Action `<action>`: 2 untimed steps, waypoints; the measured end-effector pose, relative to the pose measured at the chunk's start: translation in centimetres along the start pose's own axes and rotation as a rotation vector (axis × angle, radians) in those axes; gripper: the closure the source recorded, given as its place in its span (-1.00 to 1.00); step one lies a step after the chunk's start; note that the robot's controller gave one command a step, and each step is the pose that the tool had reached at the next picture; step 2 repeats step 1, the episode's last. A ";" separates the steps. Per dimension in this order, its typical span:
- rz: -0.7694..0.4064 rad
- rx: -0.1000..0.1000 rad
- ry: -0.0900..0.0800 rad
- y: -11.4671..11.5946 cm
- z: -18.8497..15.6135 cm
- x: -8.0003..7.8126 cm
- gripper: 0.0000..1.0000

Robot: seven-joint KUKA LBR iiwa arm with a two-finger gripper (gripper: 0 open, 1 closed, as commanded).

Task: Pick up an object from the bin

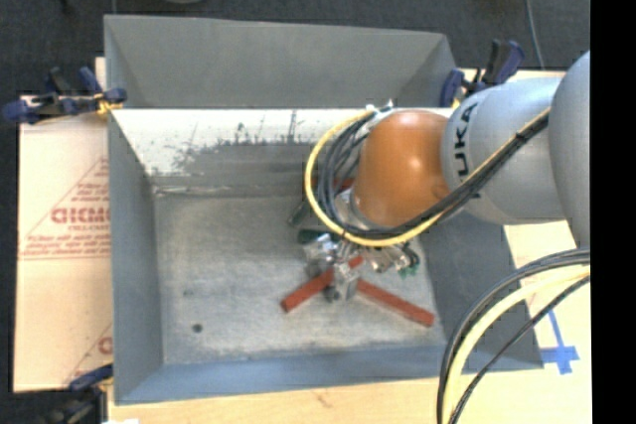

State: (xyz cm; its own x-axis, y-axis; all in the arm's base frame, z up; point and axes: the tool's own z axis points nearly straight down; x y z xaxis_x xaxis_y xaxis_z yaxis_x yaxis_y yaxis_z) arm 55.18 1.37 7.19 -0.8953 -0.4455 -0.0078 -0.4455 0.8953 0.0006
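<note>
My gripper (pixel 338 279) reaches down in the right half of the bin, under the orange cover. Its metal joints stand at the middle of its two red fingers (pixel 396 302), which spread out left and right over the bin floor. One finger runs left toward the bin's centre, the other runs right toward the front right corner. A green thing (pixel 405 259) peeks out beside the gripper on the right, mostly hidden by the arm. Another dark green bit (pixel 300 213) shows at the gripper's upper left.
The arm and its cables cover the back right part of the bin. The left half of the bin floor shows bare grey metal with a small dark speck (pixel 197 329) near the front.
</note>
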 end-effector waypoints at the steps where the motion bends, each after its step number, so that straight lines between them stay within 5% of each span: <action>1: 0.006 0.006 0.000 -0.2 -5.7 -0.2 1.00; 2: 0.006 0.006 0.000 -0.2 -5.7 -0.2 1.00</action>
